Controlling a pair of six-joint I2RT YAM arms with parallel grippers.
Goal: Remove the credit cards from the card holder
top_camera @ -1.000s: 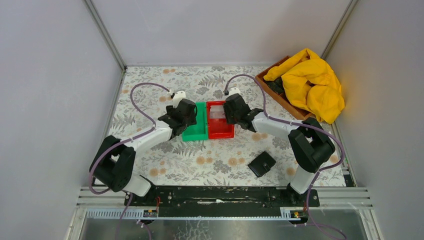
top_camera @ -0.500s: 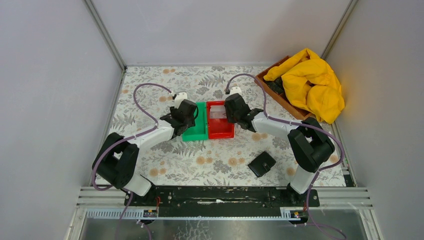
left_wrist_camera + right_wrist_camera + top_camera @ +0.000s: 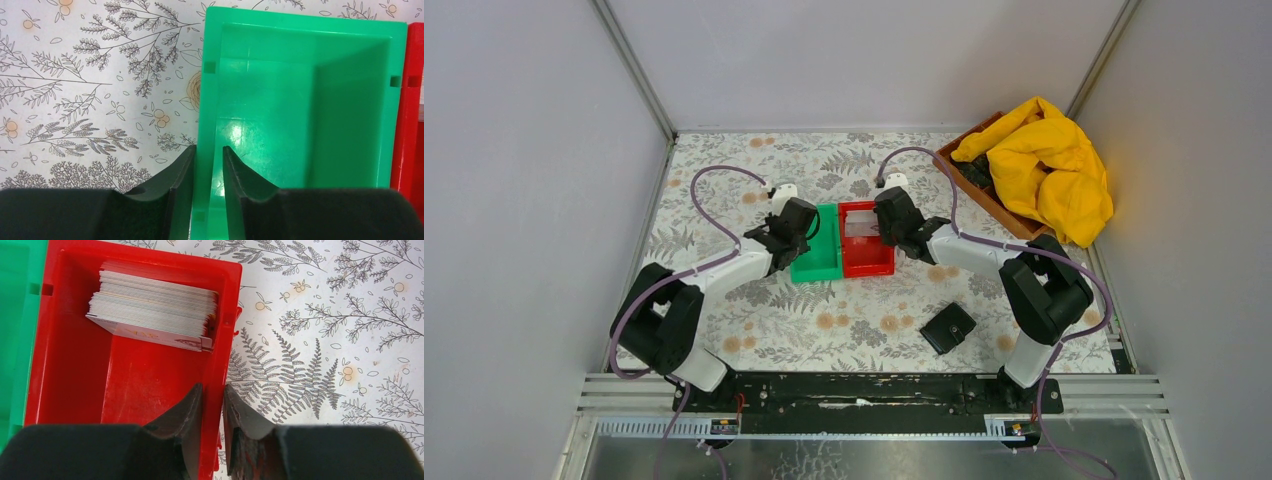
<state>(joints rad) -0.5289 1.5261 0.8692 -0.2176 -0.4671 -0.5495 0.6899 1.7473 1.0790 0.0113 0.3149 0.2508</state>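
The left gripper (image 3: 208,150) pinches the green bin's (image 3: 350,100) left wall in narrow jaws; the right gripper (image 3: 212,387) likewise pinches the red bin's (image 3: 70,365) right wall.

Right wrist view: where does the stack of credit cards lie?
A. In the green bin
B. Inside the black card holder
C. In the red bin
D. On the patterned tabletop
C: the credit cards lie stacked at one end of the red bin, inside its walls.
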